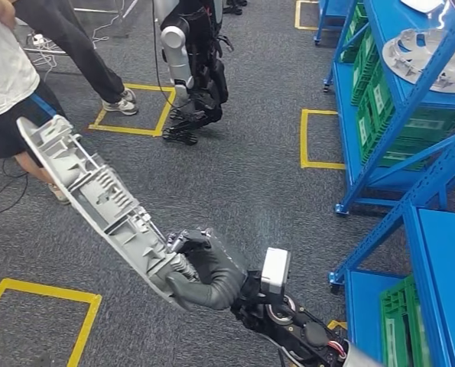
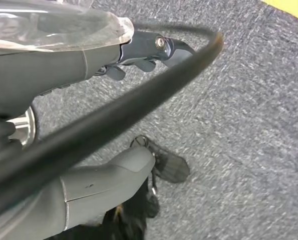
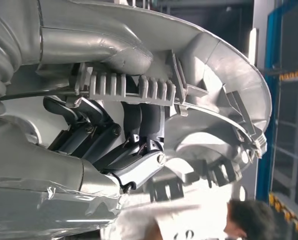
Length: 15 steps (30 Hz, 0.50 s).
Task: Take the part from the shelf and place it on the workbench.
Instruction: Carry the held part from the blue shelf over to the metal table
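Observation:
The part [image 1: 92,191] is a long curved grey casting with ribs and notches. My right hand [image 1: 207,267] grips its near end and holds it out over the carpet, slanting up and away to the left. In the right wrist view the dark fingers [image 3: 139,125] curl around a toothed rib of the part [image 3: 215,100], with the thumb on the other side. My left hand [image 2: 64,75] hangs above the floor with thumb and fingers apart, holding nothing.
Blue shelving [image 1: 398,115] with green crates [image 1: 381,99] runs along the right, and another round grey part [image 1: 427,57] lies on it. A person [image 1: 5,69] stands at the far left near the part's tip. Another robot [image 1: 193,61] stands ahead. Yellow squares [image 1: 40,294] mark the carpet.

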Tool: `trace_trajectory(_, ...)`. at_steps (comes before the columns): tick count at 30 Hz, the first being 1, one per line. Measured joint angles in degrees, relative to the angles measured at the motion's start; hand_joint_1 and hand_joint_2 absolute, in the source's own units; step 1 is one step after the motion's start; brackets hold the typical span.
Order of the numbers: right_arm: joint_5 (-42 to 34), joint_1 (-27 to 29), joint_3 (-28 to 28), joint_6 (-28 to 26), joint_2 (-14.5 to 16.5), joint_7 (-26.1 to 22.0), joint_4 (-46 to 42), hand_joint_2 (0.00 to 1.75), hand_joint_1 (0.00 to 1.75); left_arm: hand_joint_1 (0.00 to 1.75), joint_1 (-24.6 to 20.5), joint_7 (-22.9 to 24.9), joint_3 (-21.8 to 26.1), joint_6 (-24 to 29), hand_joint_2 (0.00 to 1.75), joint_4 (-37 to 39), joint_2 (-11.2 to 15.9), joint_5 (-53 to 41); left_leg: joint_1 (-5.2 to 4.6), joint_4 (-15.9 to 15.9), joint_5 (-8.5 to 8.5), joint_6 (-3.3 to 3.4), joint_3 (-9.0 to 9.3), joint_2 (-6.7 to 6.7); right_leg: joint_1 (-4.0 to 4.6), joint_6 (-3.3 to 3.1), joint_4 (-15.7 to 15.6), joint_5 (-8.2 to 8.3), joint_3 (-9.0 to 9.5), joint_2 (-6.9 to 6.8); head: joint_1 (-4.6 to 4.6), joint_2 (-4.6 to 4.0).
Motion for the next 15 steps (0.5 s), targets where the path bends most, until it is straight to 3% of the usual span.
trace_trajectory(1, 0.0, 0.0, 0.0, 0.2, 0.1, 0.0, 0.0, 1.75, 1.75, 0.0, 0.0, 0.0, 0.0, 0.0, 1.75, 0.0, 0.0, 0.1, -0.17, -1.5, 0.28, 0.48, 0.74, 0.26, 0.13, 0.36, 0.2, -0.27, 0.07, -0.36, -0.03, 0.0)
trace_trajectory(3, 0.0, -0.1, 0.0, 0.5, 0.3, 0.1, 0.1, 1.75, 1.75, 0.0, 0.0, 0.0, 0.0, 0.0, 1.75, 0.0, 0.0, 0.3, -0.38, -1.6, 0.04, 1.59, 0.68, -0.59, 0.29, 0.91, 0.3, -0.65, 0.39, -1.06, 0.26, 0.0)
trace_trajectory(5, -0.2, -0.2, 0.0, 0.6, 0.6, 0.1, 0.2, 1.75, 1.75, 0.0, 0.2, 0.0, 0.0, 0.0, 1.75, 0.0, 0.0, 0.5, -0.25, -1.5, -0.12, 2.38, 0.88, -1.52, 0.04, 1.5, 1.3, -1.76, 0.24, -0.2, 0.66, 0.0)
trace_trajectory(7, -0.3, -0.2, 0.0, 0.6, 0.7, 0.2, 0.4, 1.75, 1.75, 0.0, 0.1, 0.0, 0.0, 0.0, 1.75, 0.0, 0.0, 0.5, -0.11, -1.6, -0.17, 3.01, 1.14, -2.49, -0.17, 1.88, 6.8, -4.99, -2.06, 2.41, 1.23, 0.0)
trace_trajectory(8, -0.3, -0.2, 0.0, 0.6, 0.8, 0.2, 0.4, 1.75, 1.75, 0.0, 0.1, 0.0, 0.0, 0.0, 1.75, 0.0, 0.0, 0.5, -0.21, -1.6, -0.21, 3.22, 1.18, -3.02, -0.13, 1.87, 11.3, -7.06, -4.12, 3.54, 1.61, 0.0)
trace_trajectory(9, -0.3, -0.1, 0.0, 0.6, 0.8, 0.2, 0.5, 1.75, 1.75, 0.0, 0.0, -0.1, 0.0, 0.0, 1.75, 0.0, 0.0, 0.5, -0.35, -1.5, -0.23, 3.36, 1.2, -3.62, -0.09, 1.79, 15.8, -8.64, -6.32, 4.05, 1.96, 0.0)
trace_trajectory(10, -0.3, -0.1, 0.0, 0.6, 0.8, 0.2, 0.6, 1.75, 1.75, 0.0, 0.0, -0.1, 0.0, -0.1, 1.75, 0.0, 0.0, 0.5, -0.53, -1.5, -0.27, 3.47, 1.25, -4.3, -0.04, 1.61, 18.8, -9.22, -7.93, 4.25, 2.23, 0.0)
trace_trajectory(11, -0.3, -0.1, 0.0, 0.6, 0.8, 0.2, 0.8, 1.75, 1.75, 0.0, 0.0, -0.1, 0.0, -0.1, 1.75, 0.0, 0.0, 0.5, -0.72, -1.5, -0.3, 3.56, 1.34, -5.09, 0.03, 1.32, 19.7, -8.68, -8.67, 4.39, 2.45, 0.0)
trace_trajectory(12, -0.3, -0.1, 0.0, 0.6, 0.8, 0.2, 0.9, 1.75, 1.75, 0.0, 0.0, -0.1, 0.0, -0.1, 1.75, 0.0, 0.0, 0.5, -0.86, -1.5, -0.33, 3.6, 1.48, -5.88, 0.15, 0.91, 17.9, -6.91, -8.18, 4.59, 2.61, 0.0)
trace_trajectory(13, -0.3, -0.1, 0.0, 0.6, 0.8, 0.2, 1.0, 1.75, 1.75, 0.0, 0.0, -0.1, 0.0, -0.1, 1.75, 0.0, 0.0, 0.5, -0.99, -1.5, -0.36, 3.62, 1.65, -6.69, 0.32, 0.38, 14.1, -4.39, -6.76, 5.1, 2.76, 0.0)
trace_trajectory(15, -0.3, -0.2, 0.0, 0.6, 0.8, 0.2, 1.0, 1.75, 1.75, 0.0, -0.1, 0.0, 0.0, -0.2, 1.75, 0.0, -0.1, 0.5, -1.05, -1.5, -0.36, 3.54, 1.75, -8.12, 0.53, -0.75, 5.9, -0.46, -3.33, 7.53, 2.88, 0.0)
